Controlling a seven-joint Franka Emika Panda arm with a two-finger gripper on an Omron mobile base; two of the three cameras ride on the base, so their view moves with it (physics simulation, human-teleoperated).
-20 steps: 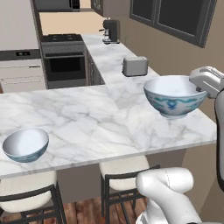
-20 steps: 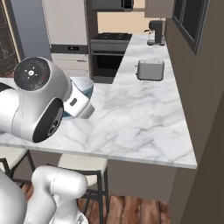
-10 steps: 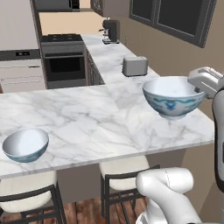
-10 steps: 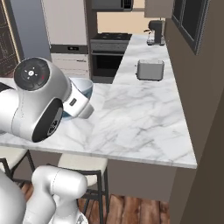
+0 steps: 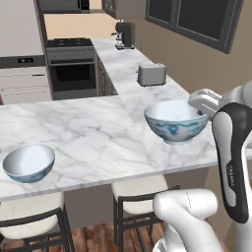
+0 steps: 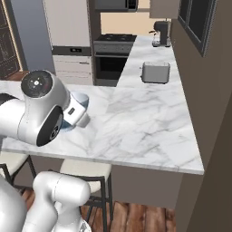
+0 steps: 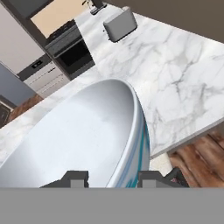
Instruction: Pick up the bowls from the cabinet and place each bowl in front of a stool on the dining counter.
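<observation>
The held bowl has shifted left and down over the past second: one bowl (image 5: 29, 163) rests at the near left of the marble bench (image 5: 93, 135), above a cream stool (image 5: 29, 208), while the second bowl (image 5: 176, 120) stays raised just over the bench's right end, its rim pinched in the claw (image 7: 113, 178). A second stool (image 5: 141, 189) stands below it. Farther back sits a toaster (image 5: 151, 74).
</observation>
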